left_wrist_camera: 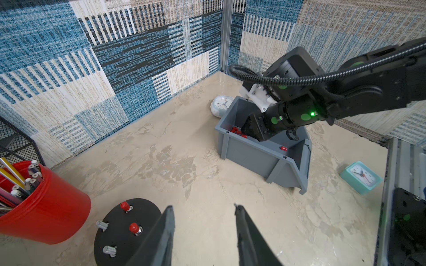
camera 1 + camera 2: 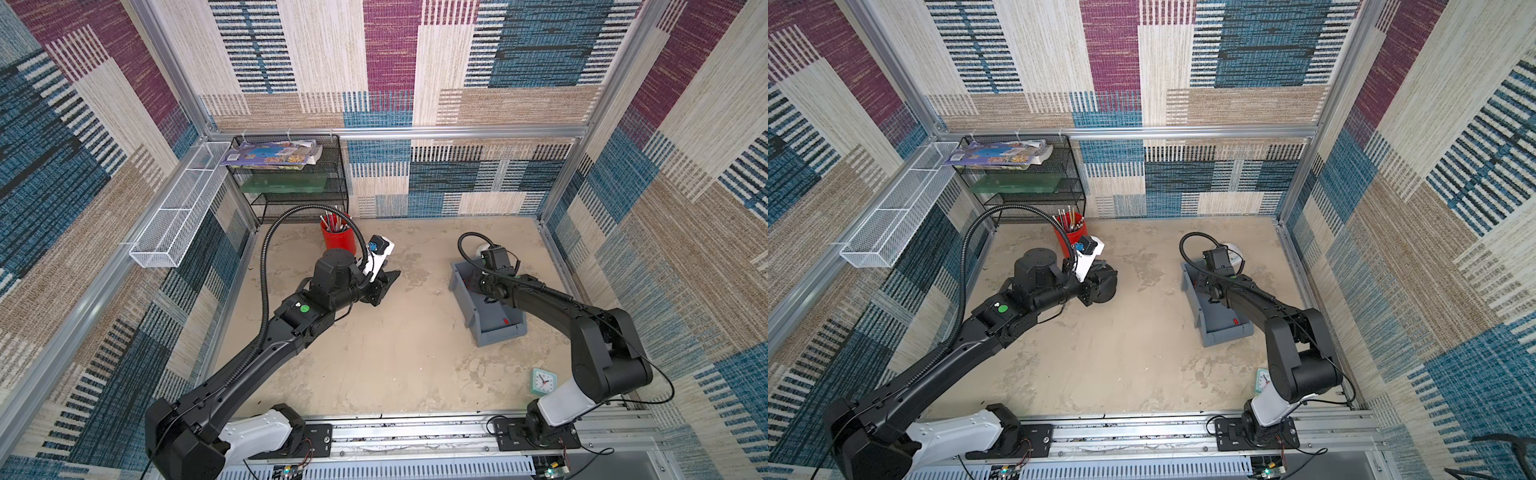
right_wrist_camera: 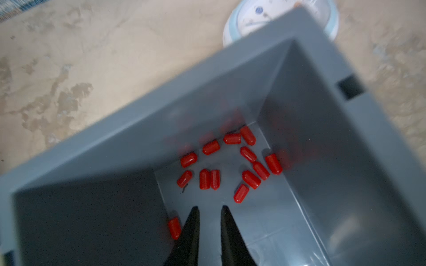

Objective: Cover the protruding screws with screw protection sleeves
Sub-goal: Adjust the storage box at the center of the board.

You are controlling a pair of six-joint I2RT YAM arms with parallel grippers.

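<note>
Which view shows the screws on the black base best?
The left wrist view: all four screws stand clear on the base, two capped red, two bare. In both top views the left arm hides them. The right wrist view shows only the bin and loose sleeves.

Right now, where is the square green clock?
In a top view the square clock sits at the table's front right, beside the right arm and nearer the camera than the grey bin.
</note>
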